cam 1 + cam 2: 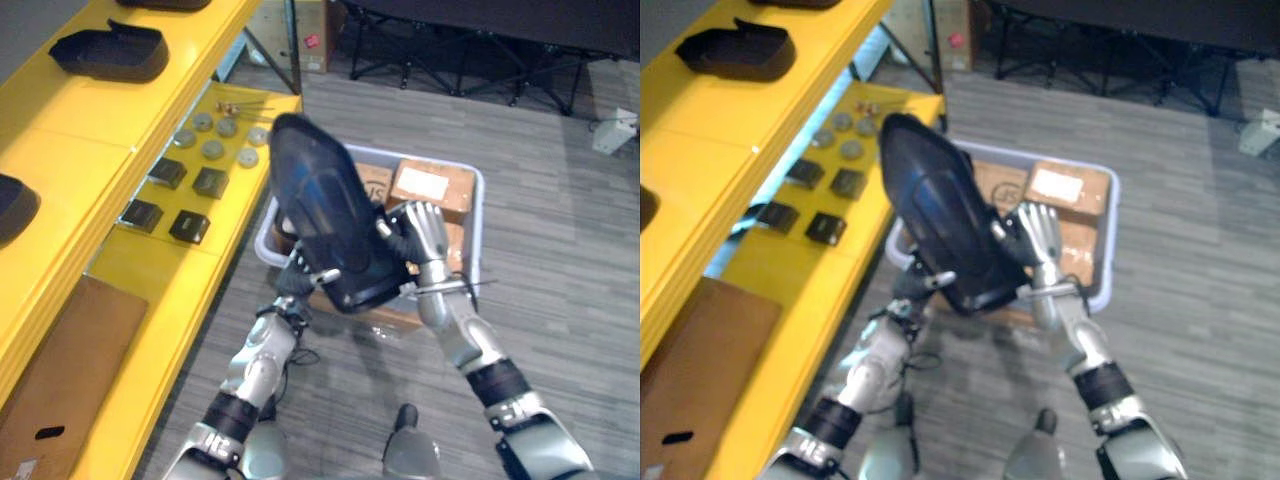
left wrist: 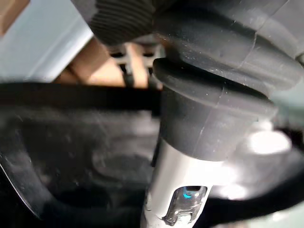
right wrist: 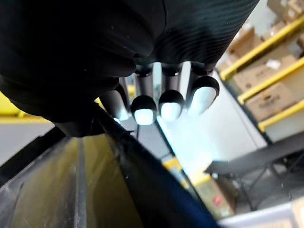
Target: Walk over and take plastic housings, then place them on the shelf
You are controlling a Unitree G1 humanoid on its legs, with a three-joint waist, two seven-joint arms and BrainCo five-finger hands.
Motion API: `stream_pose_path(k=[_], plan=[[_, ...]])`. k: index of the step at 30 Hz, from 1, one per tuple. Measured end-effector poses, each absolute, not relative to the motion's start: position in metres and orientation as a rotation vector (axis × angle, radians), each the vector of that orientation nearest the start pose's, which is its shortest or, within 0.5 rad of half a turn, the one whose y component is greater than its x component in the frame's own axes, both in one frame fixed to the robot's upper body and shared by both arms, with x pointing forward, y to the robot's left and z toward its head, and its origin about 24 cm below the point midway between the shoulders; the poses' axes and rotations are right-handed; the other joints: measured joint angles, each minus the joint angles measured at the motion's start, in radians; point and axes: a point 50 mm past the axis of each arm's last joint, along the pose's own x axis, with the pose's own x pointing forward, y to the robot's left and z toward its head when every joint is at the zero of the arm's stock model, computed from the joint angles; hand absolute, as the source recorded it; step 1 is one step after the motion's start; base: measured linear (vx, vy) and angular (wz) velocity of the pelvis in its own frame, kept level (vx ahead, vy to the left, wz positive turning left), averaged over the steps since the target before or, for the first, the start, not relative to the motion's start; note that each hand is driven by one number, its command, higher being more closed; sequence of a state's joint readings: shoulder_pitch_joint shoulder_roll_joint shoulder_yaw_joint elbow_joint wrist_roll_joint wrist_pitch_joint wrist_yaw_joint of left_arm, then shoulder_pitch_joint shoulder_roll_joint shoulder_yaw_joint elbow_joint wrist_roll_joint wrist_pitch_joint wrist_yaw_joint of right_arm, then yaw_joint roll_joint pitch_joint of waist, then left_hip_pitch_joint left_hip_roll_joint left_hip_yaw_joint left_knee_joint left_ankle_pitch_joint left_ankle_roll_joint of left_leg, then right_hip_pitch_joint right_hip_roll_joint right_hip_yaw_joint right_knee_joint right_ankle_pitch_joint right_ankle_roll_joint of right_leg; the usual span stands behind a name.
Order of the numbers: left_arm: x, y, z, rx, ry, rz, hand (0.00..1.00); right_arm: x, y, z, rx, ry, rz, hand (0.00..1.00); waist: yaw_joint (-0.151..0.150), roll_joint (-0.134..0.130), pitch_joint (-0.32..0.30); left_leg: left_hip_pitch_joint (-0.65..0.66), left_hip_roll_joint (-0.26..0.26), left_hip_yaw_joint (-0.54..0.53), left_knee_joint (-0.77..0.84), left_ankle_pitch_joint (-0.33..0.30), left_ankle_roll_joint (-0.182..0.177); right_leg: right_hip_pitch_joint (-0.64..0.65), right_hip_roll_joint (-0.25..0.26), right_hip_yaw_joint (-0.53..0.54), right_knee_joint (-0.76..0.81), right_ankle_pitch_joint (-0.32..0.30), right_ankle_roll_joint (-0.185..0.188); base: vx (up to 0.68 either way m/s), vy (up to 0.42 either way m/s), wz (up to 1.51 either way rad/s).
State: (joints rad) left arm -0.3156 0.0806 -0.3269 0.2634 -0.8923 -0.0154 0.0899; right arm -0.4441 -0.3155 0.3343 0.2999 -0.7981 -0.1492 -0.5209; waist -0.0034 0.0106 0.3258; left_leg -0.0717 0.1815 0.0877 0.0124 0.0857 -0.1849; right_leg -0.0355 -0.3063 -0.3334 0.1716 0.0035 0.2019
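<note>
Left eye view: a large dark plastic housing [image 1: 320, 210] is held up in the air between the two hands, tilted, with its narrow end pointing up and towards the yellow shelf [image 1: 90, 120]. The right hand [image 1: 428, 235] is laid flat against the housing's right side, its fingers [image 3: 171, 102] straight and side by side, not curled round anything; in the right wrist view the pale tips are seen in a row just past the housing's edge. The left hand [image 1: 293, 282] is seen at the housing's lower left edge, touching it and largely hidden beneath it, so it cannot be told whether this hand is spread or closed on the housing.

Directly below and behind the housing a pale grey bin [image 1: 478, 215] is seen on the grey plank floor [image 1: 560, 260], with brown cardboard boxes [image 1: 432, 187] packed inside it. The bin is set just beside the shelf's lower level.

On the shelf's upper level another black housing [image 1: 110, 52] is lying, well apart from the held one. On the lower level small black boxes [image 1: 190, 225] are set out in pairs, with a group of round grey discs [image 1: 212, 148] beyond them. A flat brown cardboard sheet [image 1: 70, 360] is lying nearer on the same level.
</note>
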Motion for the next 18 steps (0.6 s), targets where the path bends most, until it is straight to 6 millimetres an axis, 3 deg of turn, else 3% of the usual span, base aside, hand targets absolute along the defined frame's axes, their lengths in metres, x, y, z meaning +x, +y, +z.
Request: stream_pose_path(k=[1, 2, 12, 18], plan=[[0.299, 0.074, 0.052, -0.695, 0.159, -0.263, 0.00, 0.317, -0.120, 0.110, -1.064, -0.645, -0.088, 1.00, 0.000, 0.001, 0.000, 0.000, 0.000, -0.001, 0.000, 0.000, 0.000, 0.000, 0.000, -0.001, 0.001, -0.001, 0.000, -0.01, 0.000, 0.03], [0.299, 0.074, 0.050, -0.694, 0.168, -0.255, 1.00, 0.317, -0.119, 0.109, -1.066, -0.641, -0.079, 1.00, 0.001, 0.002, 0.001, 0.000, -0.001, -0.003, 0.000, 0.000, 0.000, 0.000, -0.001, -0.003, 0.005, -0.003, 0.000, 0.00, 0.000, 0.04], [0.300, 0.078, 0.050, -0.689, 0.165, -0.178, 1.00, 0.314, -0.111, 0.095, -0.979, -0.587, -0.060, 1.00, 0.005, 0.004, 0.002, -0.019, -0.009, -0.022, 0.004, 0.000, 0.000, -0.003, -0.009, -0.020, 0.010, -0.010, 0.000, 0.00, 0.003, 0.06], [0.301, 0.085, 0.052, -0.703, 0.128, -0.106, 1.00, 0.304, -0.093, 0.094, -0.854, -0.629, -0.052, 1.00, 0.010, 0.004, 0.002, -0.019, -0.009, -0.022, 0.006, 0.000, 0.000, -0.003, -0.009, -0.020, 0.010, -0.012, -0.001, 0.00, 0.000, 0.00]])
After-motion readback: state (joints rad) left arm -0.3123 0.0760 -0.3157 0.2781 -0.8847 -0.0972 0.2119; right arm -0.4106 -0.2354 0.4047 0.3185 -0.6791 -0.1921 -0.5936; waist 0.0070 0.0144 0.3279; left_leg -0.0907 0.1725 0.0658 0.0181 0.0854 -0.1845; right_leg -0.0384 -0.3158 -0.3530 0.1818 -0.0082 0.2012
